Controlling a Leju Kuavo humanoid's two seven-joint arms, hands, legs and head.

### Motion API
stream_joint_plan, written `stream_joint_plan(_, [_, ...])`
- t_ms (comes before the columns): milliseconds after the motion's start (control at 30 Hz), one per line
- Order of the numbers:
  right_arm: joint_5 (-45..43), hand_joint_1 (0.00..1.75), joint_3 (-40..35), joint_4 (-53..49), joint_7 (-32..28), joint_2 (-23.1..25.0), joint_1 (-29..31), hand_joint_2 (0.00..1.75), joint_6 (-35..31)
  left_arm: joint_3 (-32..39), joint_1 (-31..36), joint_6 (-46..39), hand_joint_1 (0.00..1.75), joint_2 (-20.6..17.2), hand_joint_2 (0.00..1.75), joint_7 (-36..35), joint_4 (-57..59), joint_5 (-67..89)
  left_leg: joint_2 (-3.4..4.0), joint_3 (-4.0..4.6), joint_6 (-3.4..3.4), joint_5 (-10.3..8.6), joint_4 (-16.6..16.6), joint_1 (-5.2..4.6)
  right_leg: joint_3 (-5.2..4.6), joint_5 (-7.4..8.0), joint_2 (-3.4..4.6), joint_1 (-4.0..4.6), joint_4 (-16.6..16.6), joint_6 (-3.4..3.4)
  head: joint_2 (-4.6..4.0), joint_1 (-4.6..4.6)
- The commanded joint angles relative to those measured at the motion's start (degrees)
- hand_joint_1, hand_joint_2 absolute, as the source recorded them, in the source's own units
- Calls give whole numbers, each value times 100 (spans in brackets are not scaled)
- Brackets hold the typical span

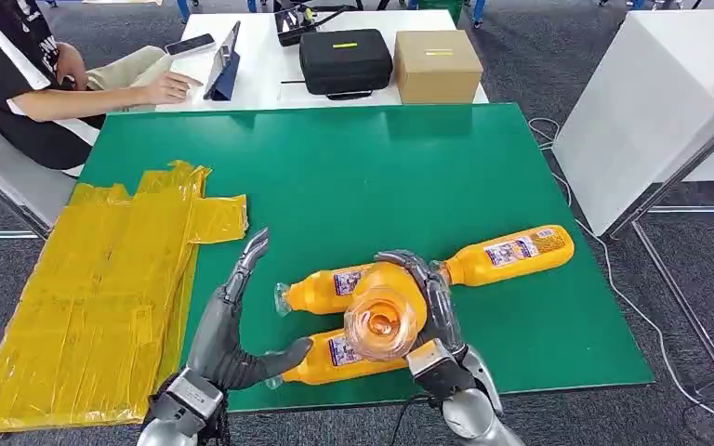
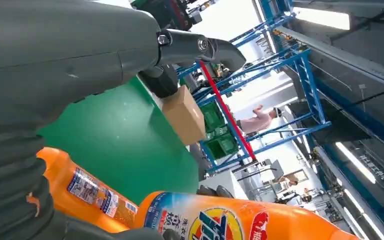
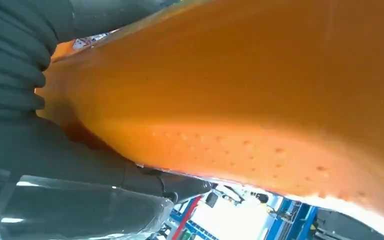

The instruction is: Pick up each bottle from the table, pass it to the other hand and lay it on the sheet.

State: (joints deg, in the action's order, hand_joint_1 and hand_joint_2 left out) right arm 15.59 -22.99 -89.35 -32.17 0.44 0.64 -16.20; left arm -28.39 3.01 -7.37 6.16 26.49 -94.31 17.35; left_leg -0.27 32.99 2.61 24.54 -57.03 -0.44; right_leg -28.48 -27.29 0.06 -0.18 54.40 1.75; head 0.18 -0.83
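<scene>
Head view: the right hand [image 1: 428, 321] grasps an orange bottle [image 1: 383, 316] above the green table's [image 1: 353, 177] front edge, cap toward the camera. The left hand [image 1: 232, 325] is spread, holding nothing, just beside it. Three more bottles lie on the table — one [image 1: 511, 253] toward the right edge. The yellow sheet [image 1: 102, 288] covers the left edge.

Left wrist view: an orange bottle [image 2: 240, 220] lies close by.

Right wrist view: the held bottle's orange wall [image 3: 240, 95] sits against the fingers [image 3: 105, 170].

The left hand [image 2: 55, 65] reaches over the green table [image 2: 125, 135], its fingers [image 2: 200, 47] spread and holding nothing. Two orange bottles [image 2: 240, 220] lie close below it, one labelled bottle [image 2: 87, 192] behind the other. A cardboard box [image 2: 185, 115] sits at the table's far edge, with blue racking [image 2: 300, 75] and a person [image 2: 257, 120] beyond.
</scene>
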Motion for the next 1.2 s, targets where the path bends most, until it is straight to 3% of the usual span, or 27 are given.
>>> stream_joint_plan(33, [-422,175,-394,252,-148,314,350,175,404,-539,395,160,0,-75,175,-249,407,35,6,-6,-15,2,1,0,5,-1,4,-1,0,-3,0,-2])
stream_joint_plan(467, [-630,175,-738,1831,268,987,1166,175,1208,-772,421,129,0,21,175,-442,517,-156,21,-20,-18,2,10,3,14,4,18,2,-10,-4,0,0])
stream_joint_plan(667, [-668,175,-789,2130,269,1027,1267,175,1311,-745,423,119,0,14,175,-482,474,-221,15,-22,-21,3,10,4,19,2,12,1,-12,-3,2,0])
stream_joint_plan(867, [-459,175,-982,2857,353,1190,1615,175,1169,-598,361,73,0,-57,175,-544,163,-324,21,-9,-14,2,5,3,4,2,19,1,-3,-3,0,-2])
stream_joint_plan(1133, [-415,175,-1027,2963,375,1200,1664,175,1087,-574,359,77,0,-64,175,-566,144,-353,26,-15,-19,4,6,3,8,2,24,2,-4,-5,0,0])
stream_joint_plan(1200, [-250,175,-1327,3754,394,1300,1934,175,870,-579,596,273,0,59,175,-590,431,-588,14,-10,-18,1,6,3,7,0,12,2,-3,-5,0,-2])
